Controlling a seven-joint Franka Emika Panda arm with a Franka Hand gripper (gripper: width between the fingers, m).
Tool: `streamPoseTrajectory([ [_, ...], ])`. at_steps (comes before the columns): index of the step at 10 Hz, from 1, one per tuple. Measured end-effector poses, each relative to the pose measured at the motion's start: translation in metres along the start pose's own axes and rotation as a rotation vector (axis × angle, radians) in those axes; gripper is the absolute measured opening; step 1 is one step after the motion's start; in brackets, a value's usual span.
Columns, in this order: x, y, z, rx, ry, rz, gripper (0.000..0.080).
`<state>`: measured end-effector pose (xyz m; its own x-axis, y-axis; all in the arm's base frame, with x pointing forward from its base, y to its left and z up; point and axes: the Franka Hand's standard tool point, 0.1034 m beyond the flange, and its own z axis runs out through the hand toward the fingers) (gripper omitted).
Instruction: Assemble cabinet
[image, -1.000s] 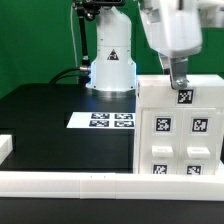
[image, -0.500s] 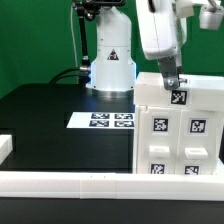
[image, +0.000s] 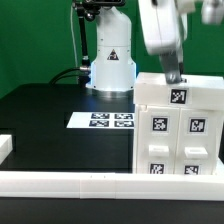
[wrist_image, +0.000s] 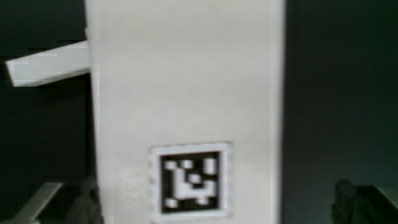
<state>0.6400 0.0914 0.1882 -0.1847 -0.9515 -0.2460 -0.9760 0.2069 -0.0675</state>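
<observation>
Over the big white boxy cabinet (image: 178, 127) I see my two-finger gripper (image: 173, 77) hanging just above its top. From the wrist view its dark fingers (wrist_image: 50, 200) stand wide apart, one on each side of the cabinet's top (wrist_image: 187, 100), and I can't see them touching it. They hold nothing. The cabinet stands at the exterior view's right, beside the flat white marker board (image: 101, 120). Half a second ago the fingers were at about the same height.
</observation>
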Motion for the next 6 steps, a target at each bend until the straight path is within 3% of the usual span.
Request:
streamPoseTrajectory([
  [2, -0.007, -0.006, -0.020, 0.024, -0.015, -0.008, 0.0649],
  [6, -0.009, -0.012, -0.015, 0.026, -0.012, -0.015, 0.0649],
])
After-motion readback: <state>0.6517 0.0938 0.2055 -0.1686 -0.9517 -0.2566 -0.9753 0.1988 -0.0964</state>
